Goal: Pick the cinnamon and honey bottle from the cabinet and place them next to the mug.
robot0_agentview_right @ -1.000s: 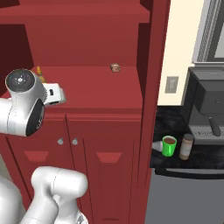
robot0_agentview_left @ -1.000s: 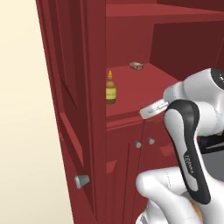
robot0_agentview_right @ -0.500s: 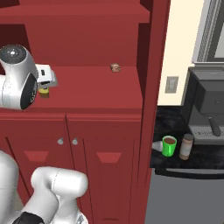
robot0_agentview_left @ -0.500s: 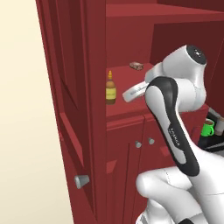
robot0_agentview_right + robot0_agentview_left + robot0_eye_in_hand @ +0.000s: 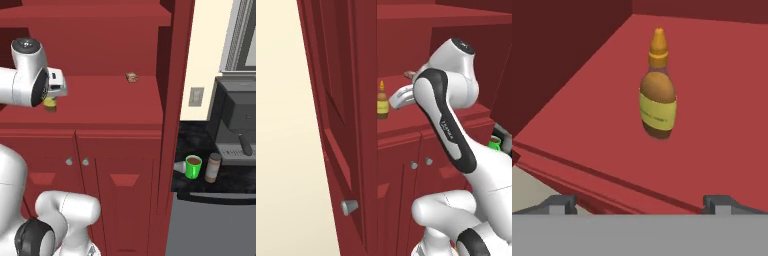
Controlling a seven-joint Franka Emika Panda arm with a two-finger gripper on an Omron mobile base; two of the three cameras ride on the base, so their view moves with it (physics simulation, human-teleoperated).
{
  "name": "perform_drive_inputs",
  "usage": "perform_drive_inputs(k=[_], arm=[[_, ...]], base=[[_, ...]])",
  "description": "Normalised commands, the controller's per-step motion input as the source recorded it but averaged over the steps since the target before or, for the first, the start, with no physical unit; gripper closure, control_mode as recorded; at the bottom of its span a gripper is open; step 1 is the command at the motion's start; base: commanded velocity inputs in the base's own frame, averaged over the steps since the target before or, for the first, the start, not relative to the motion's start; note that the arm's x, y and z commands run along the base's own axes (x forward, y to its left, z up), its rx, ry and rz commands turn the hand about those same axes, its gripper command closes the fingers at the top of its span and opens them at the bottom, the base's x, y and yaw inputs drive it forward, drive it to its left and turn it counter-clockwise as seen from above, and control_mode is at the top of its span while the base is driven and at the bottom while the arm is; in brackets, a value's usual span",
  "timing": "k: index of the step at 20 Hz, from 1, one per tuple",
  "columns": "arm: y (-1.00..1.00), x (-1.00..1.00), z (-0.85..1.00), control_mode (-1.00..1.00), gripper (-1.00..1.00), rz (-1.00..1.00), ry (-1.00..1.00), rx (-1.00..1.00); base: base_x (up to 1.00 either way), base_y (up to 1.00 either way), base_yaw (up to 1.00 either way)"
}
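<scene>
A: Where does the pincer (image 5: 640,202) stand, and in what state?

B: In the hand view its two dark fingertips (image 5: 559,204) rise at the lower corners, spread wide apart and released, with nothing between them. They sit just outside the front lip of the shelf in the cabinet (image 5: 356,165). In the left base view the white hand points in toward the shelf opening.

A: Where is the honey bottle (image 5: 657,90) relative to the pincer?

B: Straight ahead of it, centred between the two tips and apart from them. It stands on the red shelf floor, orange nozzle uppermost and yellow label facing the hand. In the left base view the honey bottle (image 5: 382,101) is upright near the shelf's left wall, just beside the tip of the hand. In the right base view the hand covers most of it.

A: And the other task things?

B: The mug (image 5: 193,166) and the cinnamon (image 5: 212,167) stand just beside each other on the dark counter (image 5: 200,182), well apart from the pincer, far to its right and lower. A small brown lump (image 5: 132,77) lies deeper on the same shelf, to the pincer's right.
</scene>
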Motion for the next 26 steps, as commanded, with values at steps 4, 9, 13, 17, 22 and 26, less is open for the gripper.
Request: perform_drive_inputs(k=[4,9,13,17,22,26], arm=[[0.0,0.48,-0.16,-1.0,-1.0,0.02,0.03,0.03],[0.0,0.48,-0.39,-1.0,-1.0,0.0,-0.05,0.07],[0.0,0.39,-0.05,-1.0,-1.0,0.0,-0.06,0.17],[0.0,0.18,0.0,-1.0,-1.0,0.01,-0.03,0.18],[0.0,0.05,0.0,-1.0,-1.0,0.03,0.0,0.13],[0.06,0.0,-0.01,-1.0,-1.0,0.09,-0.02,0.01]], base=[[0.0,0.0,0.0],[0.0,0.0,0.0],[0.0,0.0,0.0],[0.0,0.0,0.0],[0.0,0.0,0.0],[0.0,0.0,0.0]])
